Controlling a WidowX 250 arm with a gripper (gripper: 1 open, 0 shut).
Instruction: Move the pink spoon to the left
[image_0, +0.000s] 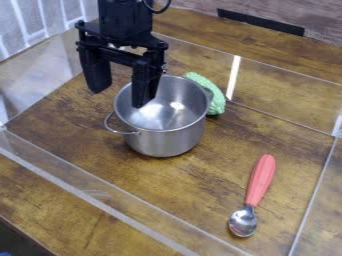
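The pink spoon (254, 194) lies on the wooden table at the front right, salmon handle pointing away and its shiny metal bowl toward the front edge. My black gripper (122, 86) hangs at the upper left above the far rim of a steel pot (162, 120). Its two fingers stand wide apart with nothing between them. The gripper is well away from the spoon, up and to the left of it.
A green bumpy vegetable-like object (207, 92) rests just behind the pot on its right. Clear plastic walls (80, 185) fence the wooden table along the front, left and right edges.
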